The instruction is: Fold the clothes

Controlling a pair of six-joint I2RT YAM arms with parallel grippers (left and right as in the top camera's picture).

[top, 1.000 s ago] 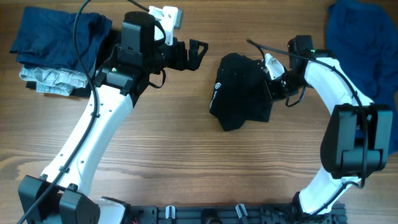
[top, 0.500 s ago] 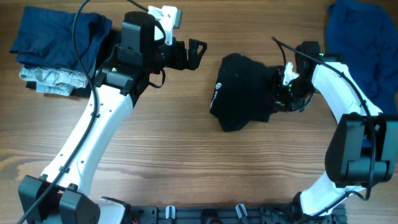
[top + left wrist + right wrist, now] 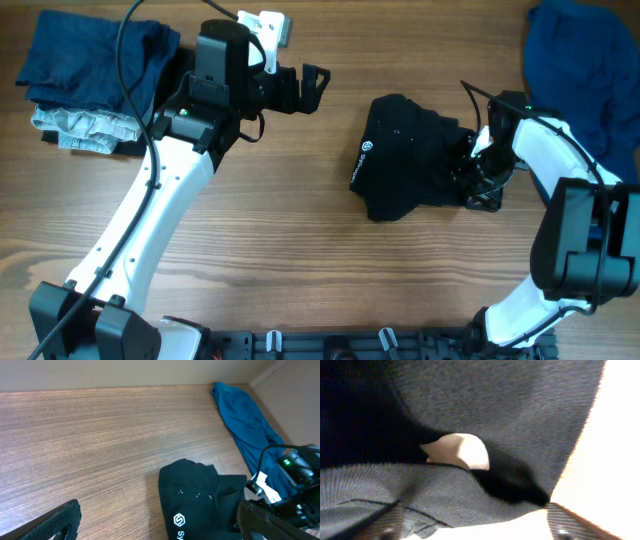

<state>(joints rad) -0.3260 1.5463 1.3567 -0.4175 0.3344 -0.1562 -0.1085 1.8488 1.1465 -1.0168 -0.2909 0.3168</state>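
One right gripper point(image 3: 478, 178) open at the black shirt's point(image 3: 405, 155) right edge; left gripper point(image 3: 318, 87) spread over bare wood.

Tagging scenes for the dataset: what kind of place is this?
Probably a lab or data-collection bench, not a home. Two white robot arms work on a bare wood-grain table against a plain wall. Laundry is laid out as props: a black garment mid-table, a folded pile at one corner, loose blue cloth at another.

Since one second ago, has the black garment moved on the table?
Yes. The black garment has slid right, toward the blue cloth, dragged by the right gripper.
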